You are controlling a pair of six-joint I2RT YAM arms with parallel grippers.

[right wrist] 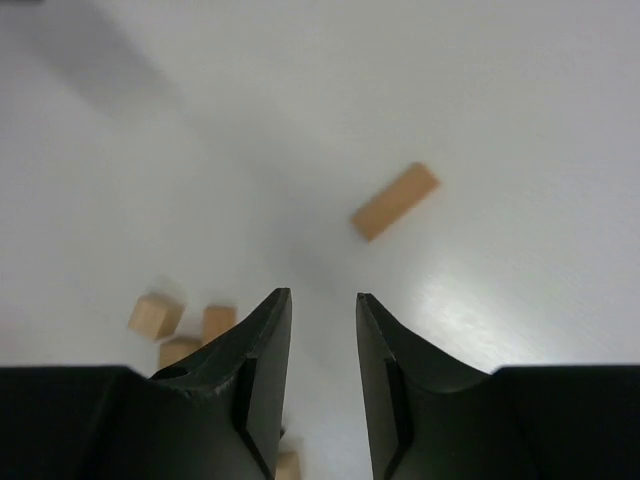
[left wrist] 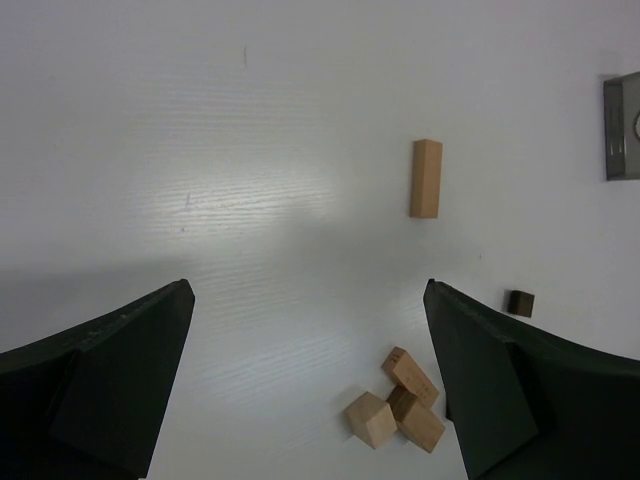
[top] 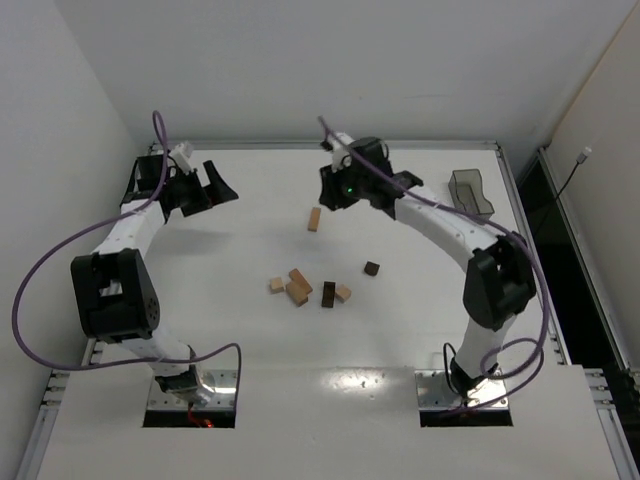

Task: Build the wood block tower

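Observation:
The wood blocks lie loose on the white table; no tower is in view. A tan oblong (top: 314,219) (left wrist: 426,178) (right wrist: 395,201) lies alone toward the back. Nearer the arms sit a tan cluster (top: 296,286) (left wrist: 395,405), a dark oblong (top: 328,294), a tan cube (top: 343,293) and a dark cube (top: 371,268) (left wrist: 520,303). My right gripper (top: 332,197) (right wrist: 323,297) hovers just right of the tan oblong, its jaws narrowly apart with nothing between them. My left gripper (top: 222,200) (left wrist: 308,290) stands wide open and empty at the back left.
A translucent grey bin (top: 471,193) (left wrist: 622,127) stands at the back right of the table. The table's raised rim (top: 300,146) runs along the back edge. Purple cables loop from both arms.

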